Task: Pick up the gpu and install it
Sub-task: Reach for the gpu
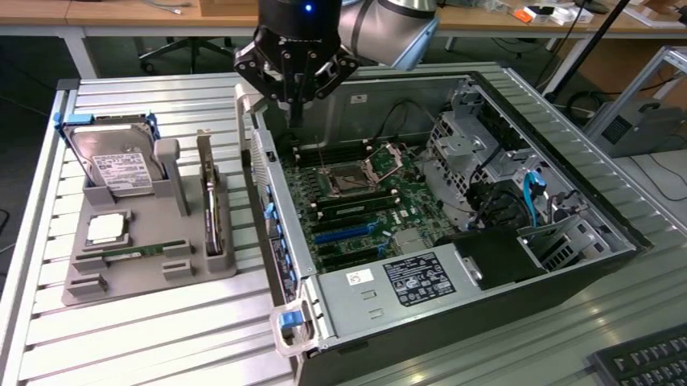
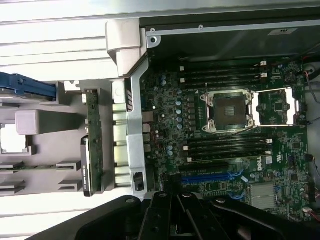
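While the pincer (image 1: 295,103) hangs closed, empty, the gpu (image 1: 211,205) stands edgewise, lengthwise along the case (image 1: 365,88)

Lab: workbenches (image 1: 483,20); opened computer tower (image 1: 580,277)

Black claw (image 1: 294,103); dark green gpu card (image 1: 211,205), silvery bracket (image 2: 85,167); green motherboard (image 1: 359,211), blue slots (image 1: 341,231); grey tray (image 1: 140,277); ribbed silver bench (image 1: 140,338).

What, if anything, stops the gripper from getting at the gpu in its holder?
Probably nothing. The gpu stands on edge in the gray holder, its top edge uncovered, with nothing above it. The gripper hangs over the rim of the computer case next to the holder, jaws shut and empty.
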`<control>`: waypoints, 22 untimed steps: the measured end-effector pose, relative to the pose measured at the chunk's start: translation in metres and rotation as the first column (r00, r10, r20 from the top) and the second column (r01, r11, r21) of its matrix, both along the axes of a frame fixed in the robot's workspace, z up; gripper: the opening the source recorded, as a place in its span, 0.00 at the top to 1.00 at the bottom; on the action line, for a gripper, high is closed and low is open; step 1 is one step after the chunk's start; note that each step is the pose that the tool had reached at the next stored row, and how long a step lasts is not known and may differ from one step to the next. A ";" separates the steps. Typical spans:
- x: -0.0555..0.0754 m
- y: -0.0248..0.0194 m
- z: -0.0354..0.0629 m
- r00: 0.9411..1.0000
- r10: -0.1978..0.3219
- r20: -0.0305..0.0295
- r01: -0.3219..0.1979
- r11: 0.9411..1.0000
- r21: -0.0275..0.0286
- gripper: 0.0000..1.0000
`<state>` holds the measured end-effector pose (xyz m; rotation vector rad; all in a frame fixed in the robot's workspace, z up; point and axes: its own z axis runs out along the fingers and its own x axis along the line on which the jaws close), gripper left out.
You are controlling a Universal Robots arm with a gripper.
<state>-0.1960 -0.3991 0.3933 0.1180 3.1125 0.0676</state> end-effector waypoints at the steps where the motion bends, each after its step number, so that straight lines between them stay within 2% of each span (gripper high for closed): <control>1: -0.001 0.0000 0.0000 1.000 0.000 0.000 0.000 1.000 0.000 0.89; 22: -0.009 0.0000 0.0000 1.000 0.000 0.000 0.000 1.000 0.000 0.89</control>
